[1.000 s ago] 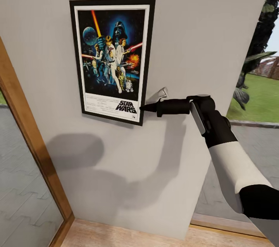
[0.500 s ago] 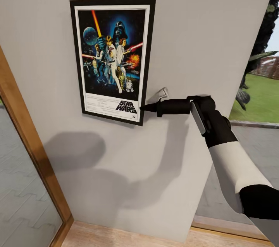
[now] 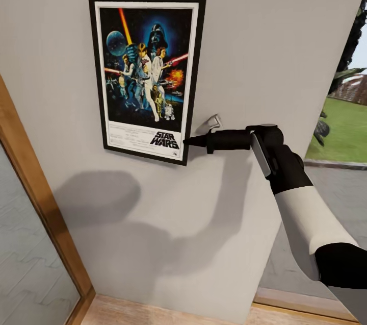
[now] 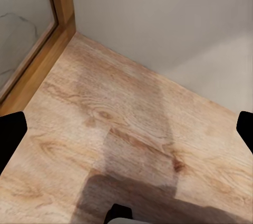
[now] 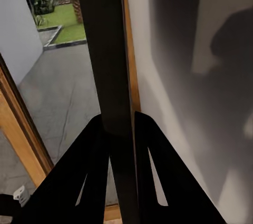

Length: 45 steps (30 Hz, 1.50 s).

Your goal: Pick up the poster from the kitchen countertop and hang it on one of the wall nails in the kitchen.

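The poster (image 3: 145,75), a framed Star Wars print, is held upright in front of the light-grey wall (image 3: 265,34). My right gripper (image 3: 189,142) reaches in from the right and is shut on the black frame at its lower right edge. In the right wrist view the frame edge (image 5: 108,66) runs between the two black fingers (image 5: 79,176). A wall nail is visible just right of the poster; the wall behind the poster is hidden. The countertop is out of view. My left gripper (image 4: 126,132) hangs open over the wood floor (image 4: 126,108), holding nothing.
A wood-framed glass door (image 3: 30,187) borders the wall on the left. A tall window (image 3: 341,126) onto a garden lies to the right, behind my right arm. Pale plank floor (image 3: 153,315) runs along the wall's base.
The whole view has shifted a little, and the poster looks slightly larger and higher. My right gripper still holds the same lower right edge.
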### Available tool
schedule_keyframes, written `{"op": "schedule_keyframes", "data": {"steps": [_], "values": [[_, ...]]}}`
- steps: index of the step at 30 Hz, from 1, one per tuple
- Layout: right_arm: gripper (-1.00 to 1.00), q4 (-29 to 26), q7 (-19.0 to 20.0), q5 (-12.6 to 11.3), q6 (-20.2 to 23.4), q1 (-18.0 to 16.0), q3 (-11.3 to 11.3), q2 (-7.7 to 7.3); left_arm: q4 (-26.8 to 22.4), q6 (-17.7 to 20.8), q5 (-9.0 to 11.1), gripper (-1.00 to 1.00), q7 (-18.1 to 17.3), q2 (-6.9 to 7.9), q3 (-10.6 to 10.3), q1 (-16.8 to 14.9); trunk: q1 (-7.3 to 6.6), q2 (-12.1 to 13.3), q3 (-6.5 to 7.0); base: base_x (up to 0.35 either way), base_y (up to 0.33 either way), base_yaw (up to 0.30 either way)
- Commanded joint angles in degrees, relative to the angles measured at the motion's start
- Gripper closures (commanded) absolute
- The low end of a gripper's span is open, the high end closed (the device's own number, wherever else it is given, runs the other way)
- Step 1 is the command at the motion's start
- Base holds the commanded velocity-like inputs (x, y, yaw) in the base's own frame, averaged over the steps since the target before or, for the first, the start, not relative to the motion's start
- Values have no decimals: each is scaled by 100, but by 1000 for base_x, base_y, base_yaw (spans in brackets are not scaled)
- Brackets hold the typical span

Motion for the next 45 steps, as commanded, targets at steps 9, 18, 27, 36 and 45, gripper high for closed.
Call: {"op": "schedule_keyframes", "data": {"steps": [9,18,27,36,45], "values": [[100,49,-144,45,-3,-6,11,-5,-2,0,20,-100,-28,1,7,-3,7,-3,-10,7,0,0],[100,49,-144,46,-3,-6,11,-5,-2,0,20,-100,-28,-2,7,-3,7,-3,-10,-1,0,0],[100,51,-144,45,-3,-6,12,-5,-3,0,20,-100,-28,0,7,-3,7,-3,-10,-158,0,0],[100,49,-144,44,-3,-6,11,-5,-11,0,20,-100,-28,1,7,-3,7,-3,-10,-24,0,0],[100,49,-146,52,-3,-6,11,-5,-16,0,20,-100,-28,0,7,-3,7,-3,-10,-1,0,0]]}}
